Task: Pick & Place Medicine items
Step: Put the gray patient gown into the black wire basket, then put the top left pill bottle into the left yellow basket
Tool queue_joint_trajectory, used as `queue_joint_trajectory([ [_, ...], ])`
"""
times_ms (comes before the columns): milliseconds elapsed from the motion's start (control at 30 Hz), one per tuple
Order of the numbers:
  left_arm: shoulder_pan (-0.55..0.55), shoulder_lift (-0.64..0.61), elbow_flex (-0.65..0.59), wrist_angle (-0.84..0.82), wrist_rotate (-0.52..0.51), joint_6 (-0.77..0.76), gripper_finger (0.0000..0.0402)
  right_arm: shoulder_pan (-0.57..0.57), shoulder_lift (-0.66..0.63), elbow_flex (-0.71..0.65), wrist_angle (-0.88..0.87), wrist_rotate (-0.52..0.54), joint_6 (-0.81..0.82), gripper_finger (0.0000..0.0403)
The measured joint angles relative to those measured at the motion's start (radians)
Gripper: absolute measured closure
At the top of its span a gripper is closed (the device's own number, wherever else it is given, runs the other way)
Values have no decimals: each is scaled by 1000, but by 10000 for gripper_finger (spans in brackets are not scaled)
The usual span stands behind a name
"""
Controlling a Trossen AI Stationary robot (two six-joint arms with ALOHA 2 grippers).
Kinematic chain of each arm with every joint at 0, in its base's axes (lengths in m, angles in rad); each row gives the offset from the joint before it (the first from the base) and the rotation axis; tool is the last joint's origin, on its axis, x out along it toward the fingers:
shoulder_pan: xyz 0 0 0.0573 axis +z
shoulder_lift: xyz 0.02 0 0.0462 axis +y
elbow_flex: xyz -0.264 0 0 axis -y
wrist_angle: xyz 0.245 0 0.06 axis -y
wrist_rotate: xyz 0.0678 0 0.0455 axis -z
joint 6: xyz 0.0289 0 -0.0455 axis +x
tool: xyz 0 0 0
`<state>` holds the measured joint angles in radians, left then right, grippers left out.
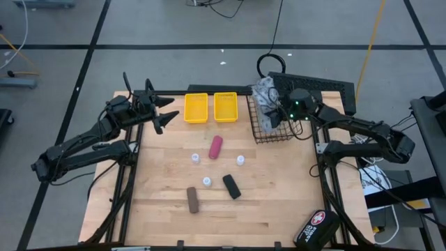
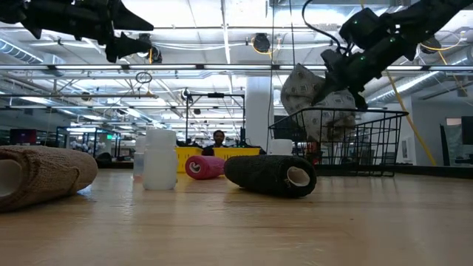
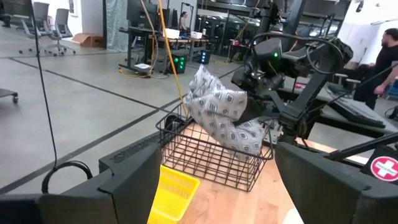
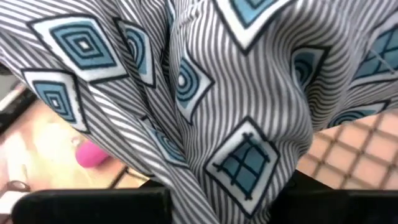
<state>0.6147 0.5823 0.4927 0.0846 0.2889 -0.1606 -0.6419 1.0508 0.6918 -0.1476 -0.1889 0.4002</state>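
The blue-white patterned pouch [image 3: 221, 115] is partly inside a black wire basket [image 3: 205, 163] at the table's far right. Its top stands above the rim, and my right gripper [image 1: 277, 116] is shut on it. On the table's middle lie a magenta tube [image 1: 216, 147], three small white bottles [image 1: 196, 159] [image 1: 240, 160] [image 1: 207, 182], a black block [image 1: 231, 186] and a brown block [image 1: 192, 199]. My left gripper [image 1: 166, 111] hovers open at the far left, high above the table and holding nothing. My right gripper pinches a bunched fold of the pouch's cloth [image 4: 217, 183] between its two fingers. It comes at the pouch from the table's right side, slanting down. The pouch's lower part [image 2: 329, 129] hangs inside the basket's walls. I cannot tell whether it rests on the basket's floor.
Two yellow trays [image 1: 196, 107] [image 1: 226, 106] stand at the far edge, left of the basket. A black case with a red-white cross [image 1: 315, 226] lies at the near right corner. A dark flat device [image 1: 317, 87] sits behind the basket. Bare wood shows along the near side.
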Motion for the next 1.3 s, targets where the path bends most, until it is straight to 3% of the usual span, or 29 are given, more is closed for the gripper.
queue_joint_trajectory([
  [167, 0, 0, 0, 0, 0, -10, 78, -22, 12, 8, -106, -24, 60, 321],
  [433, 0, 0, 0, -1, -1, 1, 78, -25, 54, 8, -108, -20, 70, 287],
  [833, 0, 0, 0, -5, 0, -3, 78, -24, 97, 8, -109, 102, 53, 186],
  [1067, 0, 0, 0, -7, 0, -5, 78, -24, 98, 8, -78, 112, 3, 143],
  [1300, 0, 0, 0, -7, 0, -7, 78, -24, 76, 8, 64, 109, -24, 131],
])
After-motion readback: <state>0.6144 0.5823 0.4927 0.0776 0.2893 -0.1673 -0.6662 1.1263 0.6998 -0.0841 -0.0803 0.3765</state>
